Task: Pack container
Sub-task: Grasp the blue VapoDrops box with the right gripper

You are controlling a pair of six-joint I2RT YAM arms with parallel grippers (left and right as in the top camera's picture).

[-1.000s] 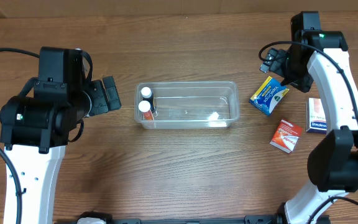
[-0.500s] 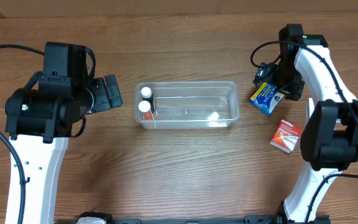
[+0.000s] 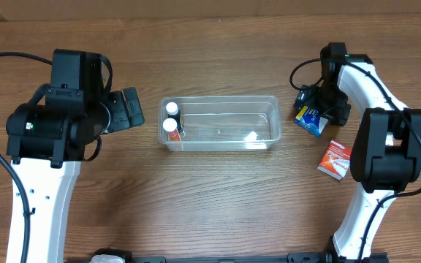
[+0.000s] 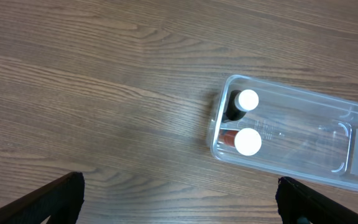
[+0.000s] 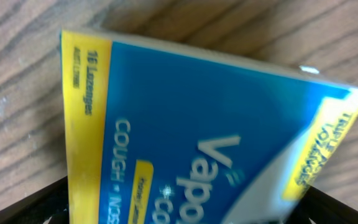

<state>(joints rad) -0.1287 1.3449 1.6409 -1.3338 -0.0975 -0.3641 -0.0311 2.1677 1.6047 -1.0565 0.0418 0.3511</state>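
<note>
**A:** So why is the right claw [image 3: 311, 109] sitting right on top of that blue-and-yellow cough drop box [image 5: 191, 124]?

**B:** My guess is it's lining up a grab. The wrist cam shows its fingers spread wide, one on each side of the box, and not squeezing it yet. The box lies flat on the table [image 3: 218, 197], so coming at it from above makes sense.

**A:** And where's the tub [image 3: 218, 98]?

**B:** It's just off to that claw's side, toward the middle of the table, near but not touching. Two white-capped bottles [image 4: 248, 142] stand at the tub's far end, so the end nearest the claw is free for the box.

**A:** What about the left claw [image 3: 131, 109]?

**B:** It's empty with its fingers wide apart, and the tub is a bit to the right of it. I'd say it's just keeping out of the way. A red box [image 3: 337, 159] also waits nearer the robot than the right claw.
</note>
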